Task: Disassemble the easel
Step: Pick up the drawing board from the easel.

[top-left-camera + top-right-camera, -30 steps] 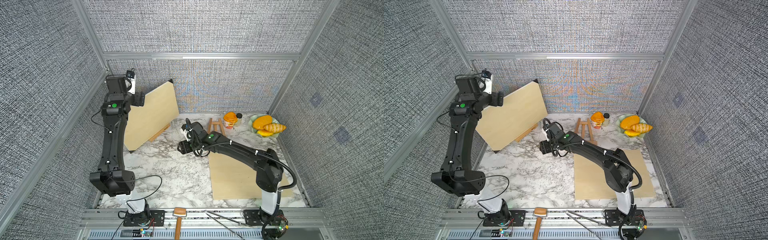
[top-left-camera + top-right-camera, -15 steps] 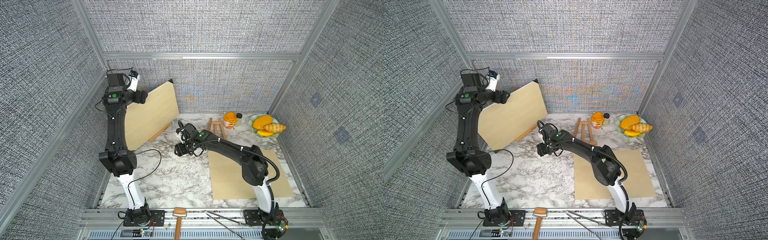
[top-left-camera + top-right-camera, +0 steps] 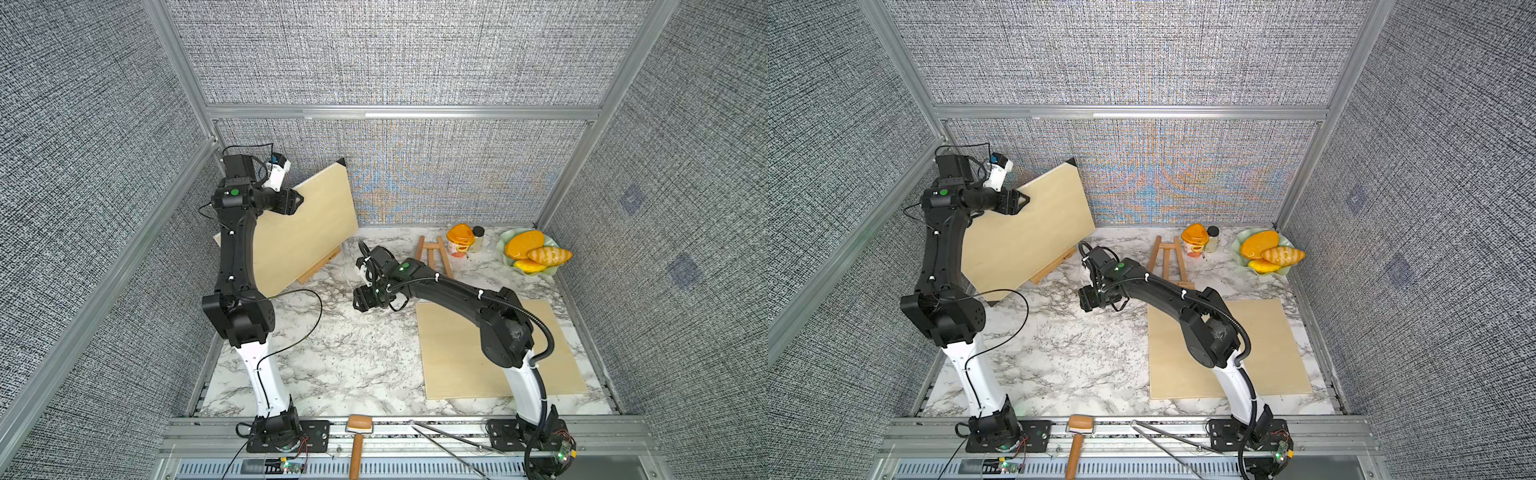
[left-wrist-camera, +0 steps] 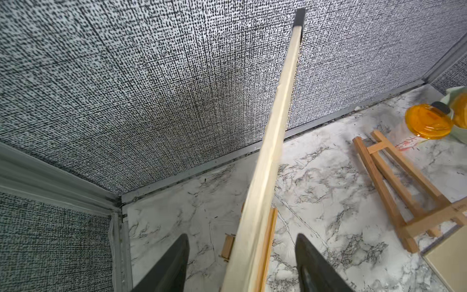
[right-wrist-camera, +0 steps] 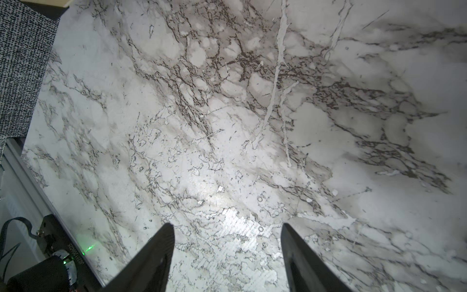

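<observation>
Left gripper (image 4: 242, 237) jaws are standing spread and straddling the top edge of the wooden board (image 4: 278, 113). The board edge is running up between the two fingers (image 4: 174, 263) with a gap showing on each side, so nothing is being pinched.

The board is leaning tilted in the back-left corner of the marble tabletop (image 3: 353, 357). The easel (image 4: 270, 227) is sitting well below the jaws at the board's foot, carrying the board and not touching the gripper. In both top views the easel (image 3: 320, 268) (image 3: 1054, 266) is showing only as a wooden strip poking out along the board's lower right edge.

Right gripper (image 5: 227, 226) jaws are also standing spread and holding nothing, hanging over bare marble near the table's middle. In a top view the right gripper (image 3: 362, 300) is pointing down, apart from the leaning board and its easel.

A second easel (image 3: 434, 255) is sitting toward the back, just behind the right arm's wrist. It is lying flat. An orange-lidded cup (image 3: 460, 240) and a small jar (image 3: 478, 237) are sitting just beside it. A green bowl (image 3: 506, 259) of orange and yellow food items is sitting in the back-right corner.

A flat board (image 3: 561, 353) is lying on the tabletop under the right arm. A mallet (image 3: 357, 440) and metal tongs (image 3: 449, 440) are lying on the front rail.
</observation>
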Tool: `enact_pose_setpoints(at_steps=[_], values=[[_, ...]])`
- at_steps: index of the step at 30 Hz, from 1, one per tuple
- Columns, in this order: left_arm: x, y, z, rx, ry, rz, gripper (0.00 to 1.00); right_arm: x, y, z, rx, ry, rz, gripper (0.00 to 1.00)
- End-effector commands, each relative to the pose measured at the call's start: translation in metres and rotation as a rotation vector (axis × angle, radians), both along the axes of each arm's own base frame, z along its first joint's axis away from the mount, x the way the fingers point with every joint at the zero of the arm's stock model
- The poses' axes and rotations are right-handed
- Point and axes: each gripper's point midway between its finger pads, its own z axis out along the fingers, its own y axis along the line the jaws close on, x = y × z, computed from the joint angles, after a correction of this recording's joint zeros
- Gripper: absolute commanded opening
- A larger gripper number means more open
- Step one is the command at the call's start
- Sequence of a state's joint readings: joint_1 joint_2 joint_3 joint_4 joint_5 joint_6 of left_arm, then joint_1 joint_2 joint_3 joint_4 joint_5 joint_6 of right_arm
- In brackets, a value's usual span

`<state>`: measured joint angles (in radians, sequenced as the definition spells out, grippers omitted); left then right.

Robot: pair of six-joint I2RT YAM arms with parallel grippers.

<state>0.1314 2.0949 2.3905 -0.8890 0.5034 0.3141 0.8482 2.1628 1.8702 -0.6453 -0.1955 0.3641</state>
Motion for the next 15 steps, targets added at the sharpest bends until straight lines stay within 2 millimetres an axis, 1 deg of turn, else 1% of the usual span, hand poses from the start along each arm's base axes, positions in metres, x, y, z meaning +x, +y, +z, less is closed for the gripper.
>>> enact_pose_setpoints(at_steps=[1,5,8,13,15], values=[[-0.005,-0.005,-0.002,-0.009,0.010,-0.030,0.64,0.001,-0.005,0.001,-0.005,0.000,-0.002,0.69],[-0.008,-0.008,-0.007,-0.018,0.027,-0.044,0.57,0.003,-0.010,0.000,-0.009,0.000,-0.011,0.70],[-0.009,-0.009,-0.008,-0.019,0.031,-0.050,0.49,0.005,-0.013,0.003,-0.009,-0.004,-0.014,0.69],[-0.013,-0.012,-0.002,-0.017,0.013,-0.070,0.36,0.010,-0.020,0.007,-0.014,-0.020,-0.028,0.69],[-0.014,-0.013,0.000,-0.016,0.004,-0.076,0.33,0.011,-0.022,0.008,-0.015,-0.024,-0.033,0.69]])
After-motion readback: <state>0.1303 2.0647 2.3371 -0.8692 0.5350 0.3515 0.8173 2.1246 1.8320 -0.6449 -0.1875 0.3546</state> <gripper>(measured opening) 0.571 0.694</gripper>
